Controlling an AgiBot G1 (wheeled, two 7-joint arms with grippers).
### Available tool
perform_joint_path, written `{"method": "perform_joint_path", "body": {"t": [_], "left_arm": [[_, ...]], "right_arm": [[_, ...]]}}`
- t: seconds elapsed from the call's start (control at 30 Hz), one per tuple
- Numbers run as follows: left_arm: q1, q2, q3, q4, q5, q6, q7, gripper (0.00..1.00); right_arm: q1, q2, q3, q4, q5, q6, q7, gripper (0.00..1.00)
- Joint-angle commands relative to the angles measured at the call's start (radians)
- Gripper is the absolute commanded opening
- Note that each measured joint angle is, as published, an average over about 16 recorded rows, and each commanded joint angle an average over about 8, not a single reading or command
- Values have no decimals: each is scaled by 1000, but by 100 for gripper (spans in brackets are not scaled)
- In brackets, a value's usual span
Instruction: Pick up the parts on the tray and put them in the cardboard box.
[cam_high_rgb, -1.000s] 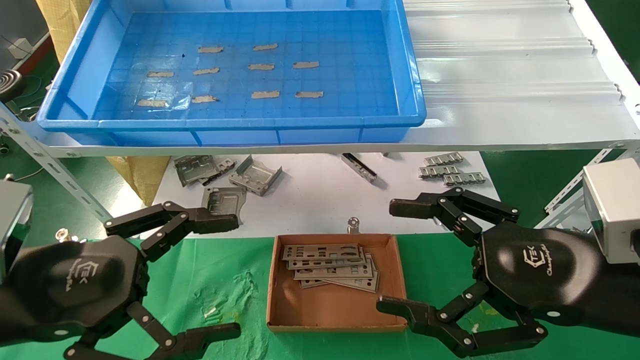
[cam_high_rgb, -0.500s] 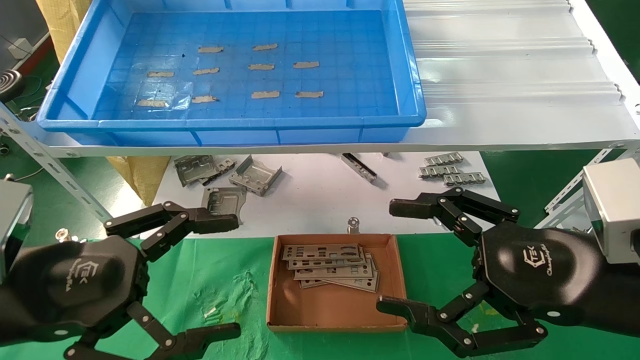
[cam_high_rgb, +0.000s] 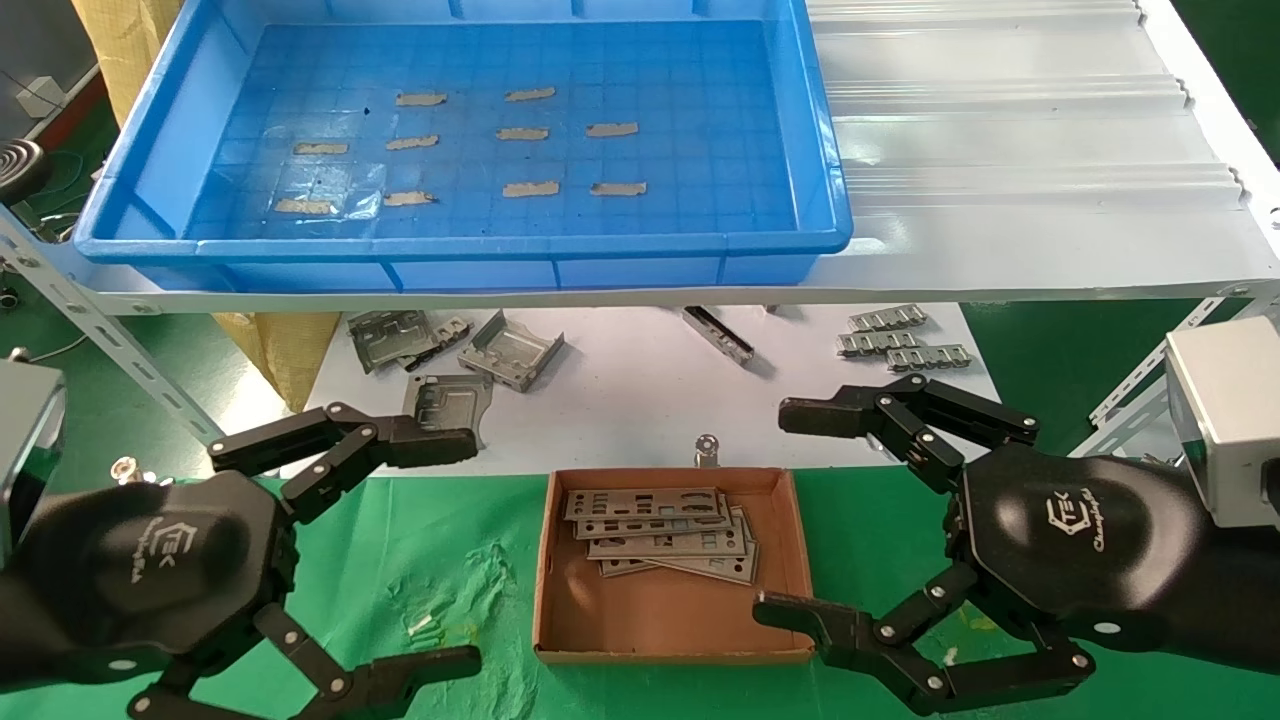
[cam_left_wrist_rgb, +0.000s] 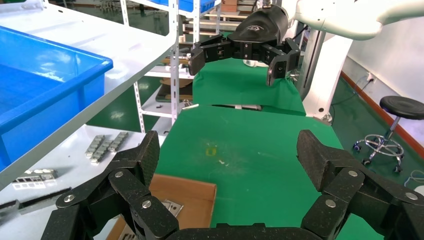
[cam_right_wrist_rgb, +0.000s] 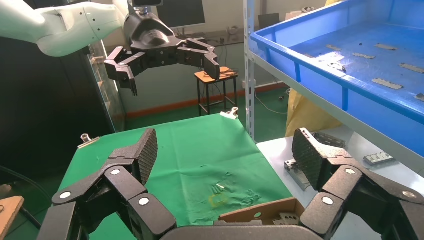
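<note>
The blue tray (cam_high_rgb: 130, 170) on the white shelf holds only tan tape strips; no plates lie in it. Several silver-grey punched plates (cam_high_rgb: 660, 535) lie stacked in the far part of the small cardboard box (cam_high_rgb: 672, 622) on the green cloth. My left gripper (cam_high_rgb: 470, 548) is open and empty, held low to the left of the box. My right gripper (cam_high_rgb: 768, 515) is open and empty, to the right of the box. The box corner shows in the left wrist view (cam_left_wrist_rgb: 192, 192) and in the right wrist view (cam_right_wrist_rgb: 260, 210).
Bent grey metal brackets (cam_high_rgb: 455, 355) and small link-like parts (cam_high_rgb: 905, 345) lie on the white sheet under the shelf, beyond the box. A small metal clip (cam_high_rgb: 707, 448) stands at the box's far edge. Slotted shelf struts (cam_high_rgb: 110, 330) slant down at both sides.
</note>
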Motion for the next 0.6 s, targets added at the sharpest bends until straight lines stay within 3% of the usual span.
{"method": "perform_joint_path", "body": {"t": [0.03,0.6], "left_arm": [[0,0,0,0,0,0,0,100],[0,0,0,0,0,0,0,100]], "right_arm": [[0,0,0,0,0,0,0,100],[0,0,0,0,0,0,0,100]]}}
